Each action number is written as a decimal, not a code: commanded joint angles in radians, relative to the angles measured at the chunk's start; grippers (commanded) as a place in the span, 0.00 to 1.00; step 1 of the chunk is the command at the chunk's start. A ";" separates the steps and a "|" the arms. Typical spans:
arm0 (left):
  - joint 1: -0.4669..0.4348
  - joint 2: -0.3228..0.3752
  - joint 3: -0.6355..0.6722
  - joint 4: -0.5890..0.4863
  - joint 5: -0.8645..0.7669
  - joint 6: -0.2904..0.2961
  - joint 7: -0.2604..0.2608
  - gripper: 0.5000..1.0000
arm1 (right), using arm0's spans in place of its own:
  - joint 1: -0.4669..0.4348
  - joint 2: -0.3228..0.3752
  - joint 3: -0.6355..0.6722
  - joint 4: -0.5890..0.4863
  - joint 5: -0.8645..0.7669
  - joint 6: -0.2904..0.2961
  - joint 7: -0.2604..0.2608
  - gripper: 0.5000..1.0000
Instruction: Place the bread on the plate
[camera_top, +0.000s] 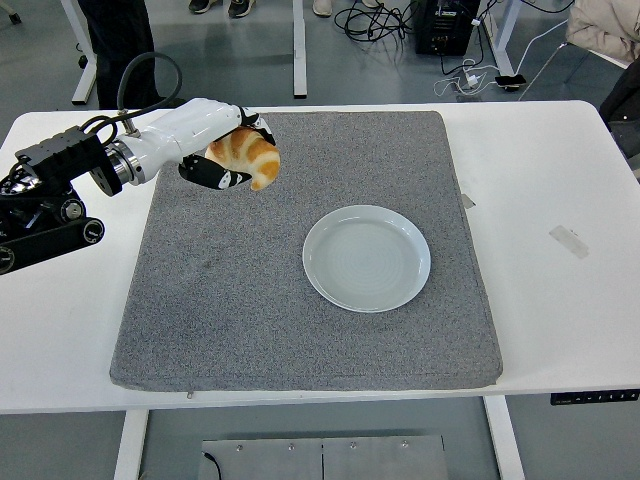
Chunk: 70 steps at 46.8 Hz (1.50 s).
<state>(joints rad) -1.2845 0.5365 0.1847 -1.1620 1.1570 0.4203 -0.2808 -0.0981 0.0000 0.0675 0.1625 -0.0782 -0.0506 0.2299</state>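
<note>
Left hand (225, 155) gripping the bread (246, 155) above grey mat (250, 300), pale plate (367, 258) lower right of it

I see bright, even light from overhead, with no harsh glare on the white bench (560, 300). The grey mat (250, 320) reads sharp and grainy. The plate (367, 258) shows only a soft sheen. Shadows are faint and diffuse. Focus holds across the frame; the left hand (225, 160) looks crisp, without motion blur.

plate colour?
Pale grey-blue plate, plain apart from faint concentric rings; the head view shows it best.
</note>
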 joint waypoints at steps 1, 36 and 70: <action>-0.001 -0.030 -0.007 -0.002 0.018 0.000 0.000 0.06 | 0.000 0.000 0.000 0.000 0.000 0.000 0.000 1.00; 0.036 -0.253 0.002 0.068 0.086 0.011 0.003 0.06 | 0.000 0.000 0.000 0.000 0.000 0.000 0.000 1.00; 0.154 -0.429 0.025 0.234 0.112 0.040 -0.001 0.04 | 0.000 0.000 0.000 0.000 0.000 0.000 0.000 1.00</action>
<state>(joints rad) -1.1351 0.1123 0.1968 -0.9319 1.2697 0.4518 -0.2815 -0.0978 0.0000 0.0676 0.1623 -0.0782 -0.0506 0.2297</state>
